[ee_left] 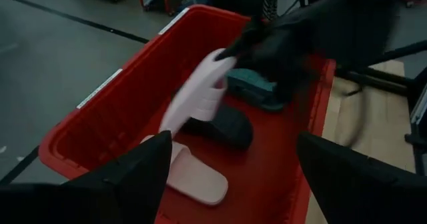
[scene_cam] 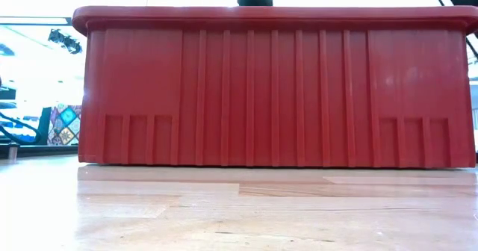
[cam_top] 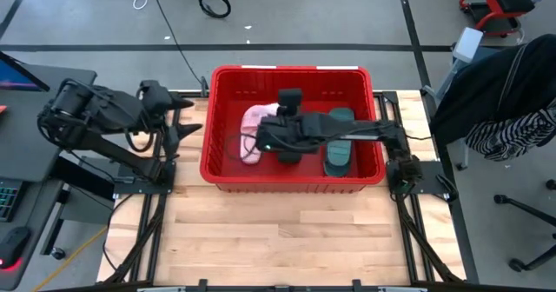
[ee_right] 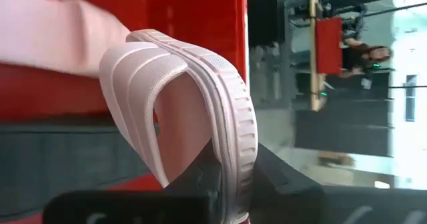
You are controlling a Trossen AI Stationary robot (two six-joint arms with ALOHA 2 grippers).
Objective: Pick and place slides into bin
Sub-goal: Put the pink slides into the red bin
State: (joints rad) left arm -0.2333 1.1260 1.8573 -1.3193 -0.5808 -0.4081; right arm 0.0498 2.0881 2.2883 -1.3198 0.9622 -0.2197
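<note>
Release over the red bin (cam_top: 294,181) as the step in hand, judging by the right gripper (cam_top: 271,136) reaching in from the right side of the table and hanging inside the bin's walls, clamped on a pale pink slide (ee_right: 200,111) by the edge of its sole, with the strap arching away from the jaws in the right wrist view. Held slide dangling tilted above the others in the left wrist view (ee_left: 200,94), its toe end low and near a second pink slide (ee_left: 193,177) lying flat on the bin floor; black slide (ee_left: 223,125) just beyond that one, and teal slide (ee_left: 253,89) further in, towards the bin's right half. Best done, probably, by lowering a little first so the sole drops flat beside its partner rather than tumbling onto the black one, then parting the fingers fully and lifting straight up, clear of the rim, before swinging back; a sideways pull-out risks dragging the foam strap along or knocking the bin wall. Left gripper (cam_top: 178,118) waiting off the bin's left side above the table edge, fingers (ee_left: 133,177) spread wide and holding nothing. From table height only the bin's ribbed front wall (scene_cam: 272,94) showing, contents hidden. No brand or readable writing visible on slides, bin or arms in any view
</note>
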